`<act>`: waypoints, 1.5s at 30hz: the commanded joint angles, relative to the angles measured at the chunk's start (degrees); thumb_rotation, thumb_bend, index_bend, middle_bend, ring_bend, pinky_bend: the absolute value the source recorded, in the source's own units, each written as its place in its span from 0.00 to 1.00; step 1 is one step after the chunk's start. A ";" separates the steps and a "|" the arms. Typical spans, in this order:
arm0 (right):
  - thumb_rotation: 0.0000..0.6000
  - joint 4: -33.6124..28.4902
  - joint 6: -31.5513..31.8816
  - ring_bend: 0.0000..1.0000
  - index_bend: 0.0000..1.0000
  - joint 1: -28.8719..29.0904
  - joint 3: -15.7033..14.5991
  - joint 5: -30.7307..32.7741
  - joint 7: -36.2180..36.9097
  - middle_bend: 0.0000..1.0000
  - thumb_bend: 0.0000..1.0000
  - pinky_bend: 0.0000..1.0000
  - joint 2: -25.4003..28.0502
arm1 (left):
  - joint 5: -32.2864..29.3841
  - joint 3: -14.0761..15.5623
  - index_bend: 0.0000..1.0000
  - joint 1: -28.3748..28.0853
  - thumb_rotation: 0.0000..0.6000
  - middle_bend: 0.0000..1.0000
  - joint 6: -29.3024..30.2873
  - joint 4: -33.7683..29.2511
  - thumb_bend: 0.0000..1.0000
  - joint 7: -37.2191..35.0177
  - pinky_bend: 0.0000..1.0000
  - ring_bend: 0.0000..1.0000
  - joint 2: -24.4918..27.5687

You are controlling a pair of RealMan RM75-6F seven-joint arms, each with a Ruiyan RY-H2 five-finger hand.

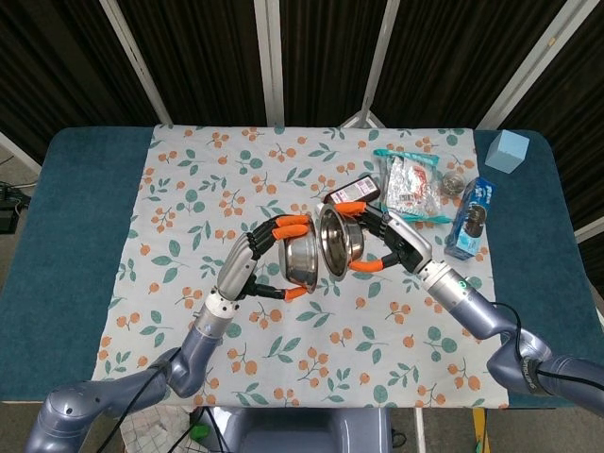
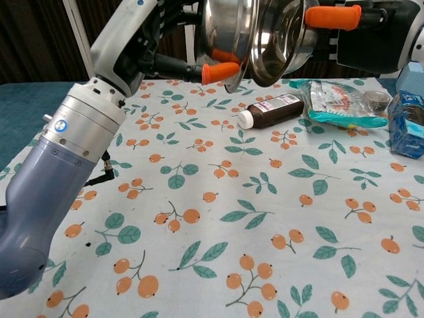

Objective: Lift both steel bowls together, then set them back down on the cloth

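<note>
Two steel bowls hang in the air above the floral cloth (image 1: 189, 198), tipped on edge and side by side. My left hand (image 1: 267, 257) holds the left steel bowl (image 1: 300, 258), orange fingertips hooked over its rim. My right hand (image 1: 380, 243) holds the right steel bowl (image 1: 338, 242), which leans against the first. In the chest view both bowls sit at the top edge, the left bowl (image 2: 224, 33) partly behind the right bowl (image 2: 281, 40), with my left hand (image 2: 179, 46) and my right hand (image 2: 358, 30) gripping them well above the cloth (image 2: 218, 218).
A dark brown bottle (image 1: 356, 192) lies on the cloth just behind the bowls, also seen as the bottle (image 2: 271, 110) below them. A foil packet (image 1: 406, 189), a small jar (image 1: 453, 184) and a blue cookie pack (image 1: 472, 219) lie at the right. A light blue block (image 1: 508, 151) sits at the far right corner.
</note>
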 commanded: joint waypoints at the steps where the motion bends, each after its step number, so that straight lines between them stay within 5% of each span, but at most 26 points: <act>1: 1.00 -0.28 -0.09 0.38 0.46 0.14 -0.13 -0.11 -0.13 0.25 0.10 0.22 -0.04 | 0.08 0.28 0.32 -0.08 1.00 0.21 -0.23 0.27 0.03 0.53 0.34 0.18 -0.41; 15: 1.00 -2.21 0.05 0.39 0.47 0.68 -1.30 -1.20 -0.13 0.25 0.10 0.22 0.61 | 1.17 0.10 0.32 -1.73 1.00 0.21 1.69 4.68 0.04 2.50 0.34 0.18 -2.94; 27: 1.00 1.61 1.39 0.39 0.47 -1.23 -1.53 0.42 -2.23 0.25 0.10 0.22 2.82 | 0.86 1.26 0.33 0.38 1.00 0.21 2.47 4.85 0.04 2.16 0.33 0.18 1.60; 30: 1.00 2.47 0.85 0.39 0.47 -1.51 -1.76 0.79 -7.99 0.25 0.10 0.22 3.25 | 0.77 1.86 0.34 0.76 1.00 0.22 1.15 3.64 0.04 4.53 0.33 0.18 3.49; 36: 1.00 4.52 -2.66 0.39 0.47 -1.90 -2.18 3.70 -33.87 0.25 0.10 0.22 4.40 | -1.39 4.36 0.34 1.89 1.00 0.22 -8.88 -1.30 0.03 19.71 0.33 0.18 10.71; 45: 1.00 2.28 -5.93 0.39 0.48 -2.65 -1.92 11.91 -79.22 0.24 0.10 0.22 2.72 | -21.00 1.77 0.32 3.23 1.00 0.23 -30.50 -29.96 0.04 57.59 0.33 0.18 27.07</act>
